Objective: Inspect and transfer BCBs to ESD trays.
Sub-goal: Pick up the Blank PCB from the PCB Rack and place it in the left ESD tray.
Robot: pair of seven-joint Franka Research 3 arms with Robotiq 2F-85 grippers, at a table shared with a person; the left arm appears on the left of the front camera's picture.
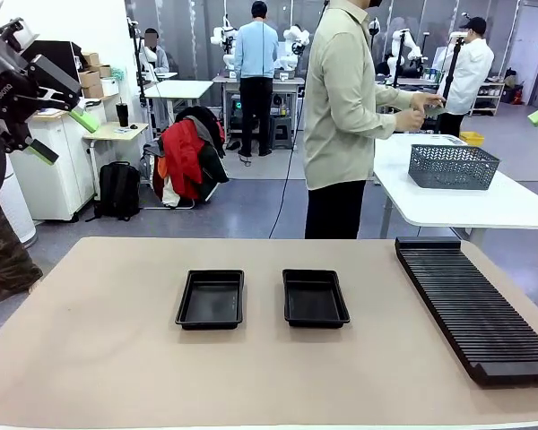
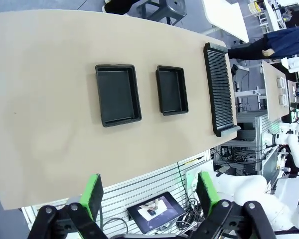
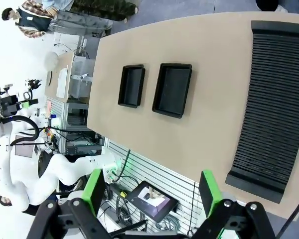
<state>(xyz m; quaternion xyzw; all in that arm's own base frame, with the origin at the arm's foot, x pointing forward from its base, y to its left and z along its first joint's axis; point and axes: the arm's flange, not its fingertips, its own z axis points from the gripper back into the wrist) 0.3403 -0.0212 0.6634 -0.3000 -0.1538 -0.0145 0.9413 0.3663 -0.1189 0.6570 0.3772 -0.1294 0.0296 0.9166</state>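
Both the left pincer (image 2: 149,191) and the right pincer (image 3: 152,191) were held spread, nothing pinched, high off the desk (image 1: 99,358), presumably parked until BCBs were offered. Two ESD trays (image 1: 211,300) were laid empty, side by side mid-desk, likely so either arm could reach. Lettering on the left pincer's body read "ROBOTIQ".

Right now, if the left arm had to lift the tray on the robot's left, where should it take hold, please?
On the left tray, probably the raised rim of its outer long side, coming down from above with one jaw inside, one outside: it lies flat and empty, so only the rim stands up.
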